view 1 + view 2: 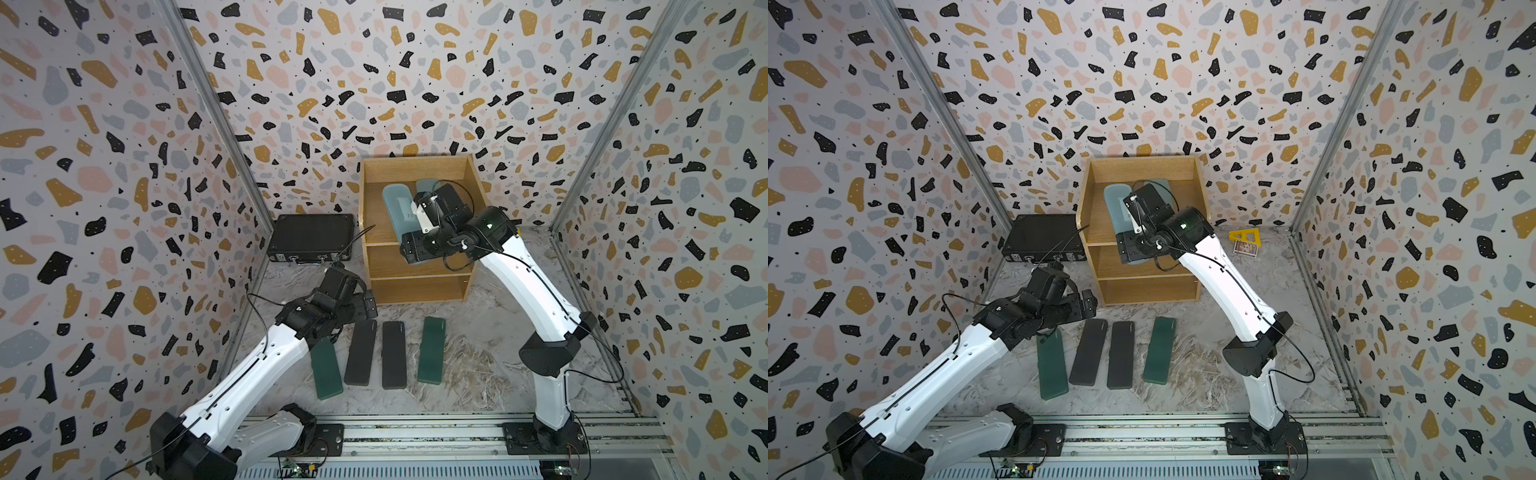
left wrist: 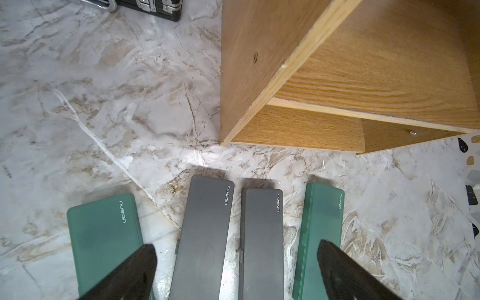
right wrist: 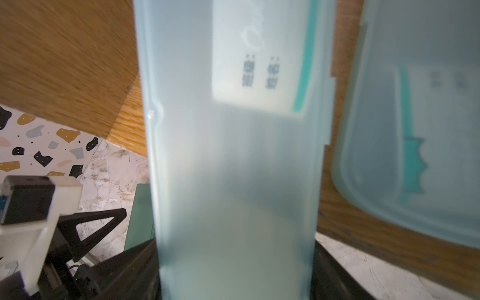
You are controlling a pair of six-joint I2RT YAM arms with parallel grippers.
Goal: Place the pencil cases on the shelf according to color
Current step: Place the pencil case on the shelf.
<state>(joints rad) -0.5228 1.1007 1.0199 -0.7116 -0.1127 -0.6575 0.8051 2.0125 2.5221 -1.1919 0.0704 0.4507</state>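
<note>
Terrazzo-patterned walls (image 1: pixel 104 166) are enclosing the cell on three sides, and a marble-patterned bench (image 1: pixel 478 365) is carrying everything inside. The oak shelf (image 1: pixel 415 168) is standing at the back of the bench against the far wall, its three tiers facing the arms. The right arm (image 1: pixel 532 282) is reaching over the shelf's front and blocking much of the top tier in both top views. The left arm (image 1: pixel 257 374) is stretching low across the bench toward the shelf's foot. A black briefcase (image 1: pixel 309 237) is lying closed just beside the shelf.

In front of the shelf four cases are lying side by side. A dark green case (image 1: pixel 328 374) is lying with its far end under the left arm, two black cases (image 1: pixel 361 353) are sitting in the middle, and a second green case (image 1: pixel 432 351) is ending the row. The left claw (image 2: pixel 237 246) is hanging over the row's shelf-side ends, fingers spread wide and holding nothing.

On the top tier a light-blue case (image 1: pixel 426 185) is lying flat. Just beside it the right claw (image 3: pixel 235 249) is pinching a second light-blue case (image 3: pixel 233 155) by its long edges. That case is reaching in over the top tier and sticking out past the front edge; whether it is resting on the board is unclear.

A yellow triangular ruler (image 1: pixel 1246 237) is lying near the far wall, a small flat box (image 1: pixel 1246 248) just beside it.
</note>
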